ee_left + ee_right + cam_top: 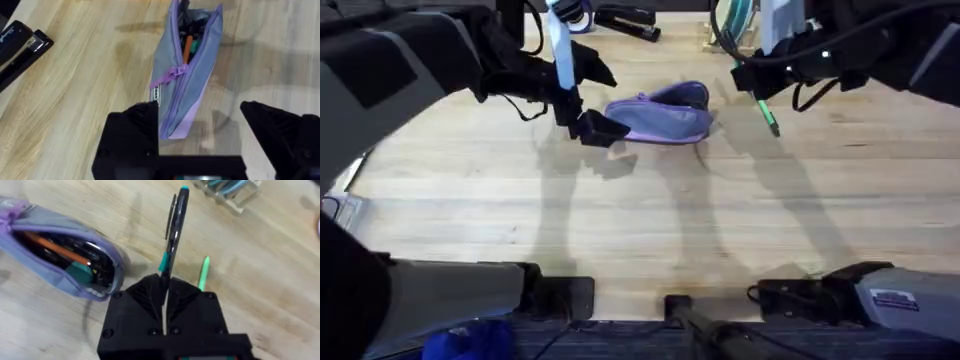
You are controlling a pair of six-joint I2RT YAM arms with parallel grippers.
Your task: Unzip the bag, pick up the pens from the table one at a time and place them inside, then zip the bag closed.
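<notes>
The pencil pouch [660, 113] lies on the wooden surface [650, 220] near the far middle, and its zipper is partly open, with pens already inside. The step in hand looks like putting one more pen in. The right tool [165, 297] is pinched shut on a dark pen with teal trim [176, 225], lifted off the surface just beside the open mouth of the pouch. A green pen [203, 272] lies on the wood under it, not yet picked up. The left tool [200, 135] is open, with one finger on each side of the closed end of the pouch; both fingers hover above the fabric, not touching it. Next, I think the right tool must tip the pen toward the mouth and slide it in longways, because the gap is narrow and already crowded. The pen could catch on the zipper edge or push the pouch away. A black stapler [625, 20] sits on the far side, and a clear holder with teal-handled things [227, 191] stands close behind the right tool, so it should not swing back too far.
</notes>
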